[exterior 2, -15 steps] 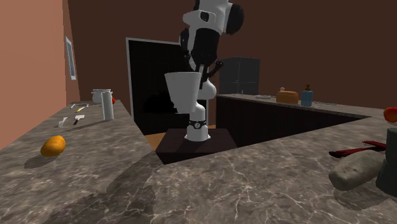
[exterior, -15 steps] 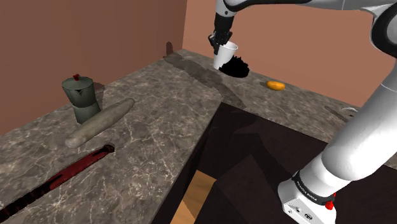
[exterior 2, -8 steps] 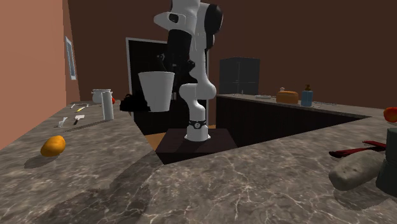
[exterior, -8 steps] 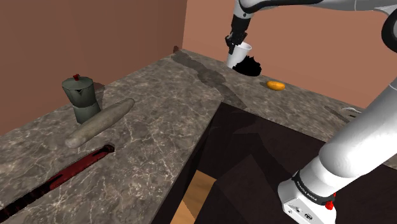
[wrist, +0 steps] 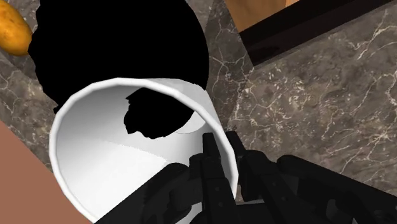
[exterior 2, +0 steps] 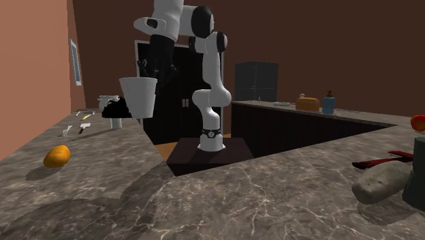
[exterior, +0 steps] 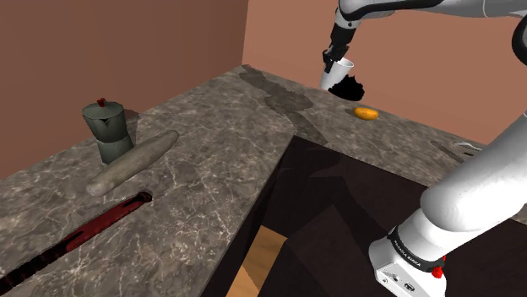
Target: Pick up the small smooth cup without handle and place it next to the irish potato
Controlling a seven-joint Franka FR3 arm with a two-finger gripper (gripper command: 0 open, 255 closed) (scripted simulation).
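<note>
A plain white handleless cup hangs above the marble counter near the back wall, with my black gripper shut on its rim. In the second exterior view the cup is upright below the gripper, well above the countertop. The orange-yellow potato lies on the counter just to the shoulder view's right of the cup, nearer the front; the potato sits at the second exterior view's lower left. In the wrist view my fingers clasp the cup by its wall, and the potato lies beyond it.
A ragged black patch hangs at the side of the cup and moves with it. A grey lidded pot, a grey rolling pin and a red-black knife lie at the shoulder view's left. A white canister and cutlery sit beyond the potato. The counter wraps around a dark recess.
The arm has carried the cup along the back of the counter to the shoulder view's right, closer to the potato. The grip on the cup stays the same.
</note>
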